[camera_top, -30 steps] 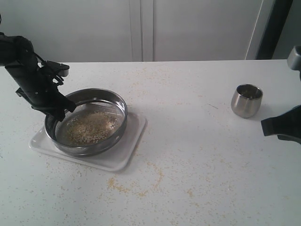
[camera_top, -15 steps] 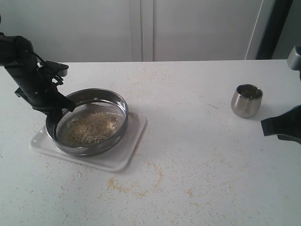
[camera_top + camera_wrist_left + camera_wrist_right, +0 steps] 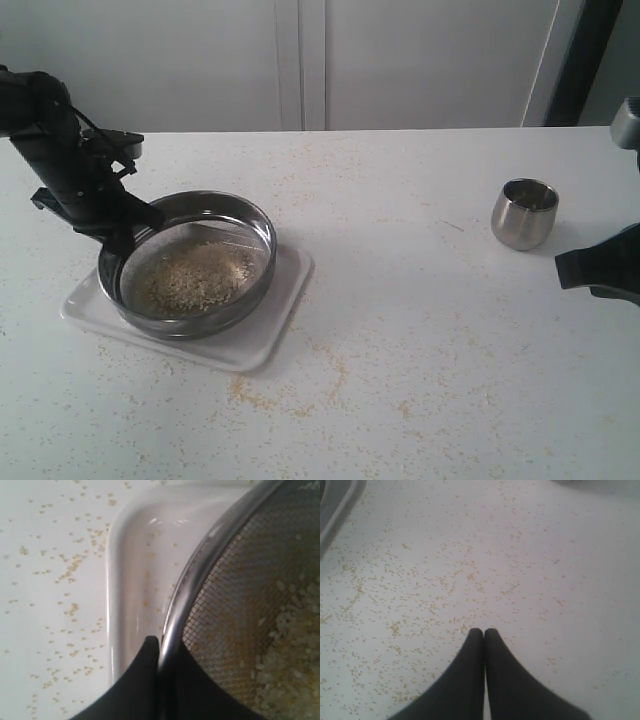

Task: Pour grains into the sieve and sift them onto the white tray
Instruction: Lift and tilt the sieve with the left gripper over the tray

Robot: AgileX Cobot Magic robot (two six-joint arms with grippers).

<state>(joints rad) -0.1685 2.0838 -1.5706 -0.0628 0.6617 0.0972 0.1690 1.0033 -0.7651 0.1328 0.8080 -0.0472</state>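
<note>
Exterior view: my left arm [image 3: 70, 170] crosses the left part of the sieve [image 3: 255, 225]. The fingertips of my left gripper [image 3: 128, 240] are therefore hard to separate from the dark wall there; the gripper meets the sieve at its left rim. The sieve lies over the white tray [image 3: 262, 335] and hides most of it. Whether the mesh bottom rests on the tray or hangs just above it cannot be determined. The grains [image 3: 195, 278] form a pale heap inside the sieve. My right gripper [image 3: 572, 270] is cut off by the right edge of the view, well apart from the sieve. A steel cup [image 3: 524, 213] stands upright near it on the table [image 3: 420, 330]; the cup's contents cannot be made out. Scattered grains [image 3: 290, 392] lie on the table in front of the tray. Left wrist view: only an arc of the sieve and one rounded corner of the tray are in frame. My two dark fingers [image 3: 135, 680] are clamped on the sieve's wall, one outside the rim and one inside over the mesh, with only the wall between them. Whitish, coarser grains lie on the mesh; a few fine golden ones lie in the tray and many on the table beside it. Right wrist view: my right gripper's fingers are pressed together tip to tip, holding nothing, above table dotted with golden grains. A grey edge in one corner is cut off, and I cannot identify it.
</note>
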